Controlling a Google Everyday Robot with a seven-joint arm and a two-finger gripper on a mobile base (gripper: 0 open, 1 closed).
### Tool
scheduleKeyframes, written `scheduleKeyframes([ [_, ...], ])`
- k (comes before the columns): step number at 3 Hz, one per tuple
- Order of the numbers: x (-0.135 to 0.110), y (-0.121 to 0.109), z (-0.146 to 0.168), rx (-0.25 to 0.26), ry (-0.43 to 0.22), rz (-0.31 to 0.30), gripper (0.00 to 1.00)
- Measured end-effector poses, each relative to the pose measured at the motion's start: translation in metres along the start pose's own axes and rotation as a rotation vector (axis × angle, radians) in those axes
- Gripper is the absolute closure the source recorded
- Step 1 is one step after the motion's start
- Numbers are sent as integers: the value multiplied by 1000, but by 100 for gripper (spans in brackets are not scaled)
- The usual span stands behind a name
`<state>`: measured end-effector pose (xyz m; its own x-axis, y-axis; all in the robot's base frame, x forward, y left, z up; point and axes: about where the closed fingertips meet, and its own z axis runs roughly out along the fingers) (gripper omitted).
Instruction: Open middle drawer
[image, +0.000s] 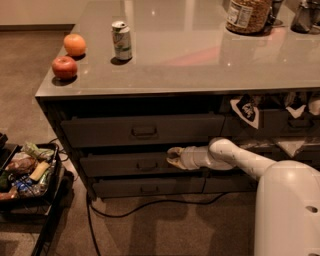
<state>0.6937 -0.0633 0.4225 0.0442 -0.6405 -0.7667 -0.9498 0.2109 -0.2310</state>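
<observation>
The middle drawer (112, 164) is a low, wide, dark grey front under the counter, with a small loop handle (146, 166) at its centre. Its front lies about level with the drawers above and below, and no interior shows. My gripper (173, 156) reaches in from the right on a white arm (235, 155). It is at the drawer's upper edge, just right of the handle and slightly above it.
A taller drawer (144, 131) is above and a lower one (148, 188) below. The counter (200, 55) carries an apple (64, 67), an orange (74, 44), a can (121, 40) and a jar (248, 15). A snack tray (27, 172) stands left. A cable (150, 205) crosses the floor.
</observation>
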Motion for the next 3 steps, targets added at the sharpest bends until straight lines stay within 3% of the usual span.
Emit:
scheduleKeyframes([
  [1,-3,-6,-3,0,0,0,81],
  [3,-2,-7,-3,7,-1,-26,35],
])
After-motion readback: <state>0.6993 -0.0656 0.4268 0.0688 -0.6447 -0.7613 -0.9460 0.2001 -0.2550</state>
